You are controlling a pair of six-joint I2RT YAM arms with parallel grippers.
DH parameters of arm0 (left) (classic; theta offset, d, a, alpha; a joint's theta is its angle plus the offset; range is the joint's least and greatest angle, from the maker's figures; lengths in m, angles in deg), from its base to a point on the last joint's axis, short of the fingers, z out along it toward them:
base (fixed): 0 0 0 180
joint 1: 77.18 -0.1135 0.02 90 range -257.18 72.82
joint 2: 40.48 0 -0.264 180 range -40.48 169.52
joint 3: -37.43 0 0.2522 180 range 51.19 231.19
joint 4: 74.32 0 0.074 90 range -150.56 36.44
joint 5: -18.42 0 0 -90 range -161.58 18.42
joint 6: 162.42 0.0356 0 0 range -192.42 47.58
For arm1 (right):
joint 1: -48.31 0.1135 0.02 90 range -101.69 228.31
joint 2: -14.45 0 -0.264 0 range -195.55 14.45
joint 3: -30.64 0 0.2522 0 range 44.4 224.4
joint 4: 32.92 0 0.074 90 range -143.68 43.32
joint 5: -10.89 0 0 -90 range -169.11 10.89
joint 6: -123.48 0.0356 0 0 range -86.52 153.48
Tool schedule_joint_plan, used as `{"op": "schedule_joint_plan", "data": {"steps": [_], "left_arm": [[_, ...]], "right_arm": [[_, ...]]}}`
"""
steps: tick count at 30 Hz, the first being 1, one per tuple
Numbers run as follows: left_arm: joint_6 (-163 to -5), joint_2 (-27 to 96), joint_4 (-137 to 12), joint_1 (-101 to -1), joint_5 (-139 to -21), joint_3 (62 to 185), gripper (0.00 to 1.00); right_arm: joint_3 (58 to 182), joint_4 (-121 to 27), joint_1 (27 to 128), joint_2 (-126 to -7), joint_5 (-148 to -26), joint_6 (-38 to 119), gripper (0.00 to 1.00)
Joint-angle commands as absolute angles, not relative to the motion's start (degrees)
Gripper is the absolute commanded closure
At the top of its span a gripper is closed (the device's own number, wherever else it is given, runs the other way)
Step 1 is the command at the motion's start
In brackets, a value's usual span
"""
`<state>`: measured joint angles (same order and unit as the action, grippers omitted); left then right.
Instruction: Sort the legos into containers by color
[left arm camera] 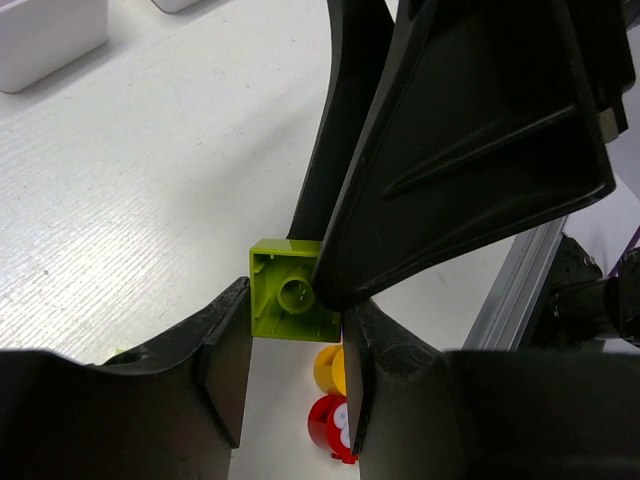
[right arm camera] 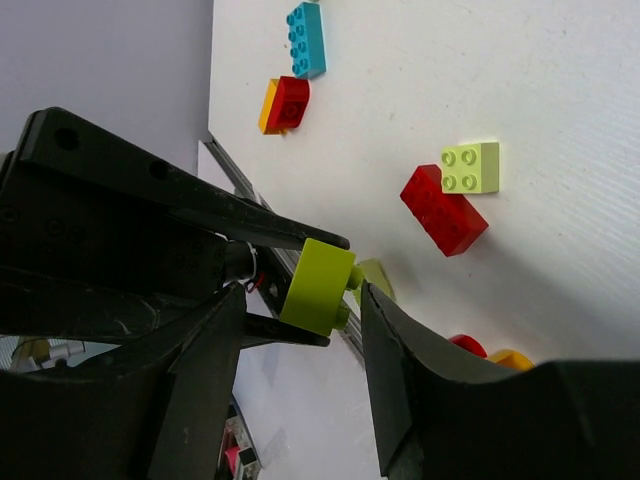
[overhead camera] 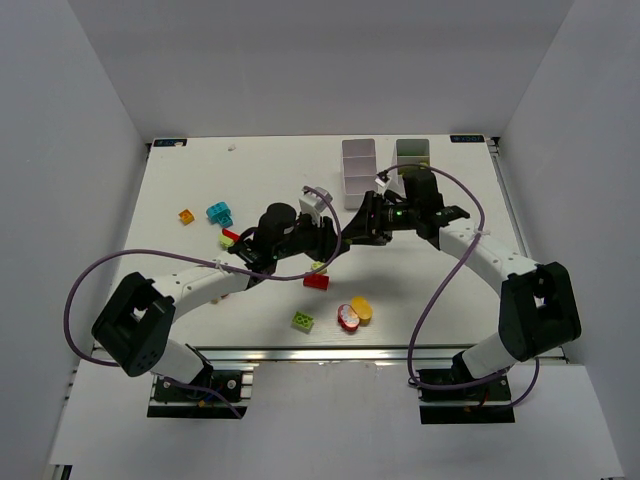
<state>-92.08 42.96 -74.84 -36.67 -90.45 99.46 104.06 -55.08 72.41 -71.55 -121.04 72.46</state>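
- Orange brick (overhead camera: 186,216) and cyan brick (overhead camera: 218,213) lie loose on the table (overhead camera: 200,170), well to the left of the lime brick (right arm camera: 318,285). Neither is in its way.
- The left gripper (left arm camera: 295,310) is clamped on the lime brick across two opposite side walls. It holds the brick clear of the table, midway between the two arms.
- The lime brick should be light, rigid and glossy. It will not crush, but a pinch near a corner could let it pivot or slip. The flat parallel walls look like the safest hold, with the pads centred on them.
- On the table on the near side of the lime brick lie a red brick (overhead camera: 316,281), a green brick (overhead camera: 302,320) and two rounded pieces (overhead camera: 352,313), one red and one yellow. They are harmless while the brick stays aloft.
- The right gripper (right arm camera: 302,297) has its fingers spread around the lime brick, one on the stud side and one on the hollow side. A gap shows on the hollow side, and I cannot tell whether the stud-side pad touches.
- To the right of the lime brick and farther off stand a white bin (overhead camera: 345,175) and a second bin (overhead camera: 412,142). The right arm's wrist overlaps the near end of the second bin. The four crowded fingers are the main obstruction.
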Motion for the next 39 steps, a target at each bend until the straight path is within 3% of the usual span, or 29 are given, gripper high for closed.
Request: {"op": "schedule_joint_plan", "data": {"steps": [1,11,22,27,28,30,31,39], "left_arm": [[-91.5,39.5,-76.1,-36.4,-89.2,102.0,0.80],[-91.1,39.6,-75.4,-36.3,-88.7,102.8,0.78],[-88.4,39.6,-72.3,-35.7,-87.1,106.3,0.74],[-88.6,39.4,-71.8,-35.5,-86.0,105.9,0.50],[-88.7,39.2,-71.9,-35.4,-85.3,105.8,0.38],[-89.1,38.6,-71.8,-35.4,-84.4,105.3,0.28],[-89.2,38.3,-71.8,-35.4,-83.2,104.8,0.04],[-93.3,35.8,-70.7,-35.5,-76.1,102.1,0.02]], "right_arm": [[102.9,-54.9,72.9,-71.3,-121.5,72.4,0.46],[102.8,-54.3,72.9,-71.9,-122.3,73.7,0.53],[100.9,-51.8,72.9,-72.4,-124.3,76.3,0.80],[102.8,-49.7,70.8,-72.7,-124.5,75.2,1.00],[103.6,-49.8,70.4,-73.2,-124.5,74.1,1.00],[106.8,-51.8,68.6,-73.8,-123.9,71.3,1.00],[107.7,-52.2,67.8,-74.2,-123.8,68.8,1.00],[116.3,-57.8,59.7,-75.5,-118.4,53.9,1.00]]}}
